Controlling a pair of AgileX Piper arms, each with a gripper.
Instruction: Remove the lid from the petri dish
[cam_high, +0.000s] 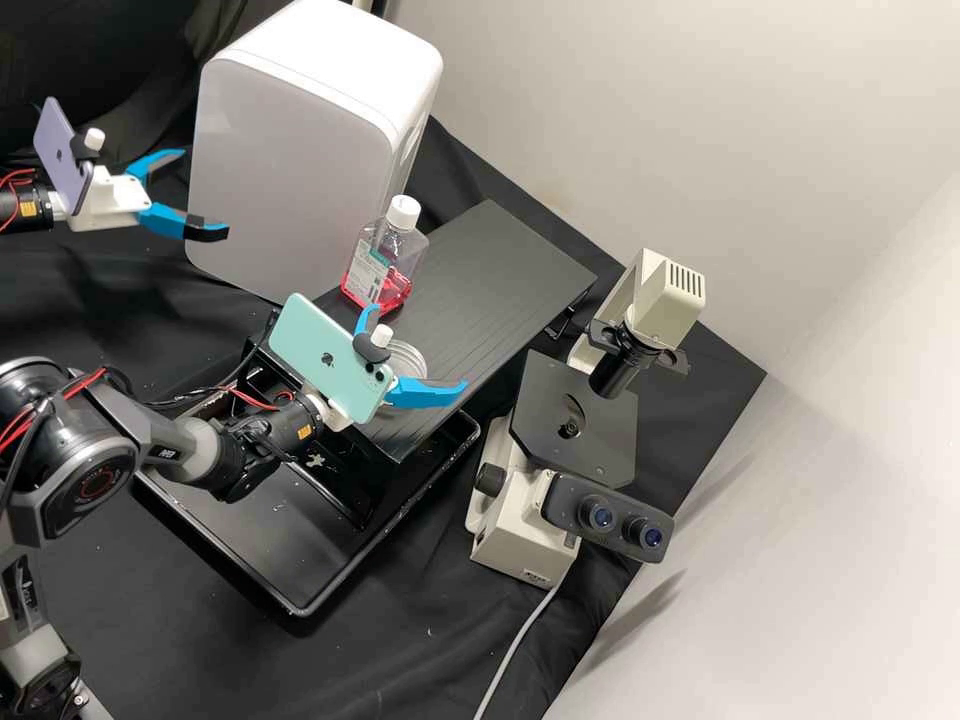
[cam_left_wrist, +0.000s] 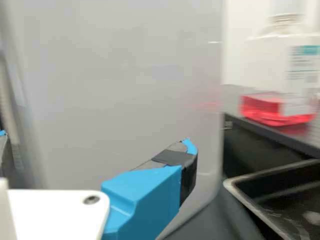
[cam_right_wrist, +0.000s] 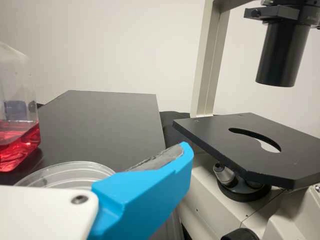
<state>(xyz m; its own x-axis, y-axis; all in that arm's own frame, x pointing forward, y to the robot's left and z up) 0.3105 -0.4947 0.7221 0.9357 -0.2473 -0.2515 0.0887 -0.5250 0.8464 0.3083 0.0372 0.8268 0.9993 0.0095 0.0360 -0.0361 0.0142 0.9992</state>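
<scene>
Now petri dish flat on black shelf, lid upward.

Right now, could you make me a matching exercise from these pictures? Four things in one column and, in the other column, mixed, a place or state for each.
Things:
1 bottle
2 dish
3 microscope
4 left hand

Places or states:
A beside the white box
B by the open right hand
C holds red liquid
D stands on the black cloth

Pairs: 1-C, 2-B, 3-D, 4-A
</scene>
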